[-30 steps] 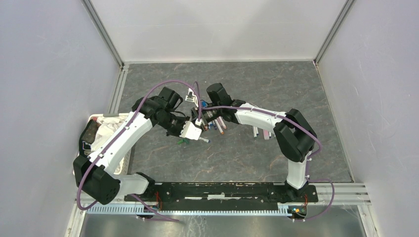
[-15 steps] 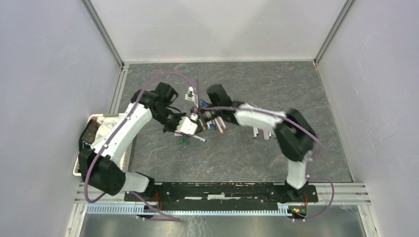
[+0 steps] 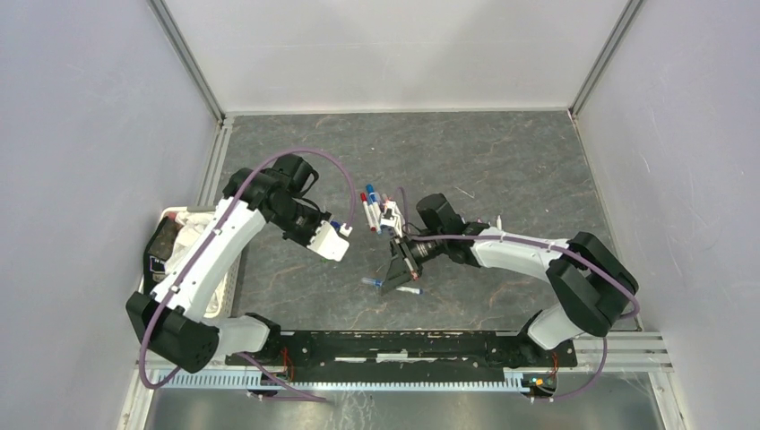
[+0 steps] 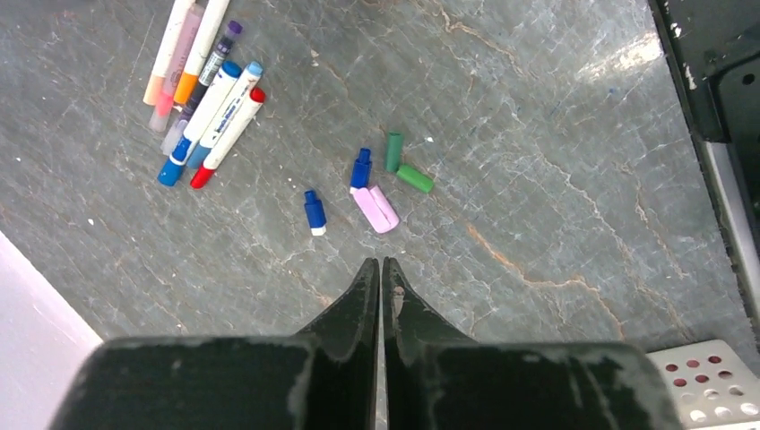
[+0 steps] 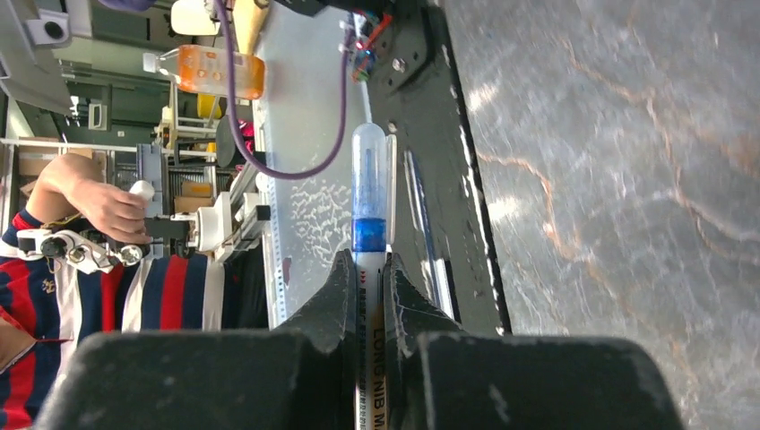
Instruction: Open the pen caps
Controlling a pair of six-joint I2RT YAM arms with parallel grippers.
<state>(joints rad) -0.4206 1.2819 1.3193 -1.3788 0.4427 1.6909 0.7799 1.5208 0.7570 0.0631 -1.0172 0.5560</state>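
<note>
My right gripper is shut on a white pen with a blue band and a clear end, which sticks out past the fingertips. In the top view it hangs low over the table, near the front middle. My left gripper is shut and empty above loose caps: two blue, two green and two pink. In the top view it is left of a bunch of pens, which also shows in the left wrist view.
A white basket with cloth stands at the table's left edge; its corner shows in the left wrist view. The black base rail runs along the near edge. A person stands beyond it.
Both grippers were together at the pen bunch. My right gripper has swung toward the front of the table with the pen. My left gripper has drawn back to the left.
</note>
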